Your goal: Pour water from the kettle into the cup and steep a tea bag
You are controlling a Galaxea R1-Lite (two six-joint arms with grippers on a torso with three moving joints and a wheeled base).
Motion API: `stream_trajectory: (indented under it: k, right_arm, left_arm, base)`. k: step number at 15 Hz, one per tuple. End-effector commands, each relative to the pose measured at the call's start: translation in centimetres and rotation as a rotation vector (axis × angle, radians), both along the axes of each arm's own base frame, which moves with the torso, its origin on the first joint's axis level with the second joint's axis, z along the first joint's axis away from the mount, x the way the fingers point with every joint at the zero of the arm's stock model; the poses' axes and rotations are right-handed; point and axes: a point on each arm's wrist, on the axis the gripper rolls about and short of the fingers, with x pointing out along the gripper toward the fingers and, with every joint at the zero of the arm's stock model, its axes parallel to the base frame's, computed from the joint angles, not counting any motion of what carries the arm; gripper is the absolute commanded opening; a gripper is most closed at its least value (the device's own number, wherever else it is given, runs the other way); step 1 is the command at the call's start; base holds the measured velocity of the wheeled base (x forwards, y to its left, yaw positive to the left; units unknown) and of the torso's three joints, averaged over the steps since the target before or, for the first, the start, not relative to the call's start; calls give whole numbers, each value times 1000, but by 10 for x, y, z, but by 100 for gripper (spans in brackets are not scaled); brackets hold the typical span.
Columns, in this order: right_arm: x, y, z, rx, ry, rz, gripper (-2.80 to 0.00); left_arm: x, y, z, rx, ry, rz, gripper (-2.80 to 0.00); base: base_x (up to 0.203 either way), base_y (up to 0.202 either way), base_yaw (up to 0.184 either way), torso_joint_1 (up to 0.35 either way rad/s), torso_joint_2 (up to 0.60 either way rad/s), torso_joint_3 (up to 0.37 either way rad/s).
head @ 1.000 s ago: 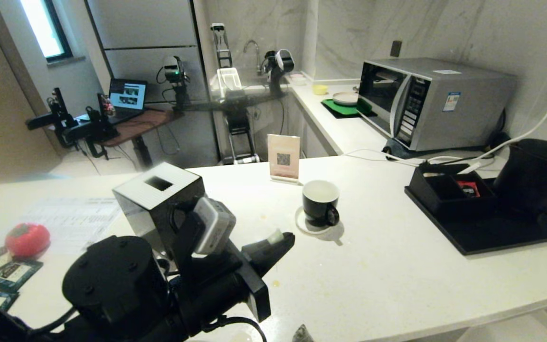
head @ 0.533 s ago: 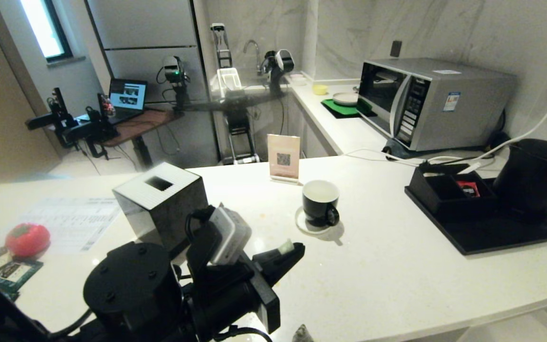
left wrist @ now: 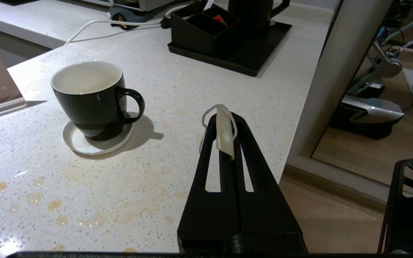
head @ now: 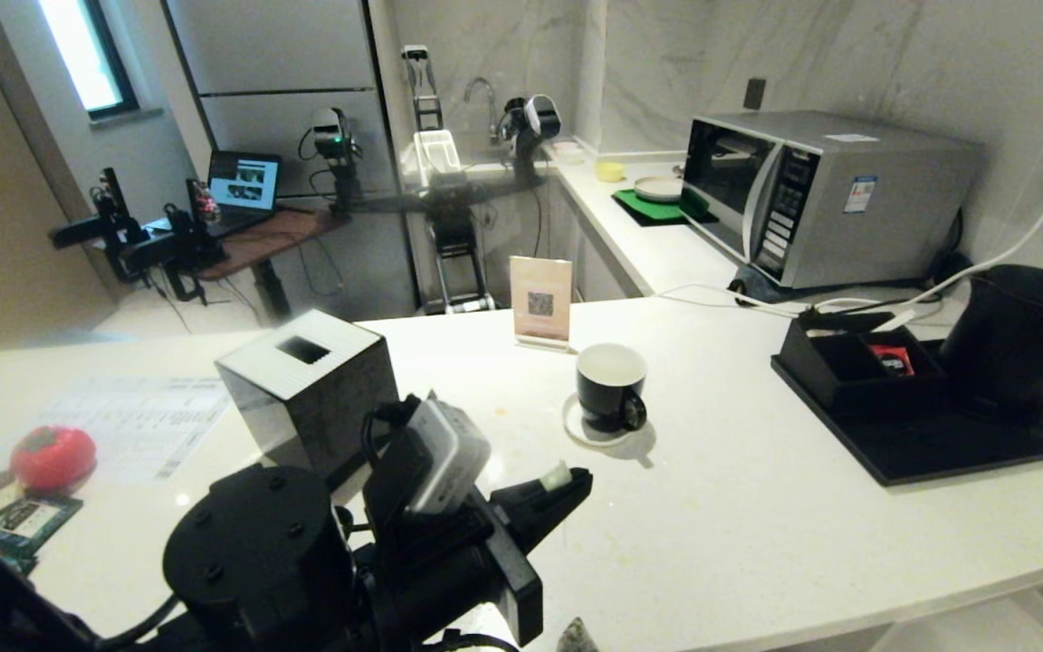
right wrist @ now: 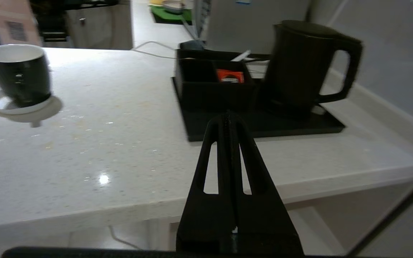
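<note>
Left tool (left wrist: 224, 123) clamped, raised over counter; right tool (right wrist: 227, 118) closed, off counter edge

The left arm of the robot is all matte black. Its big joint is a round black housing (head: 254, 543) with small screws set in its flat face. On the wrist sits a small camera box (head: 444, 457), pale grey with a dark edge, and a thin black cable loops beside it. The left claw (left wrist: 224, 120) has two long flat black fingers, each tapering to the tip, each with one long narrow slot. The right claw (right wrist: 228, 118) has the same black slotted fingers.
</note>
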Motion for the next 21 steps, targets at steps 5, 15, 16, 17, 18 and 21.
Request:
stream_trajectory:
  k: [5,15,16,17,18,21]
  right_arm:
    - [-3,-2,-5,-53,41,-169,-280]
    - [-29,5,-31,-119,-20,67,-280]
    - [-29,5,-32,-94,-13,76,-280]
    - [-29,5,-33,-57,-8,83,-280]
    - [-29,5,-34,-27,-2,98,-280]
    - [-28,7,-40,12,50,152,-280]
  left_arm:
    - [-2,2,4,-11,-20,0,-280]
    - [-3,4,5,-11,-20,6,-280]
    - [-3,4,5,-10,-20,6,-280]
    - [-3,4,5,-9,-19,5,-280]
    - [-3,4,5,-9,-19,5,-280]
    - [-3,4,4,-9,-19,8,-280]
  base:
    - [0,0,0,0,0,0]
    - [0,0,0,0,0,0]
    - [0,0,0,0,0,0]
    - [0,0,0,0,0,0]
    - [0,0,0,0,0,0]
    - [0,0,0,0,0,0]
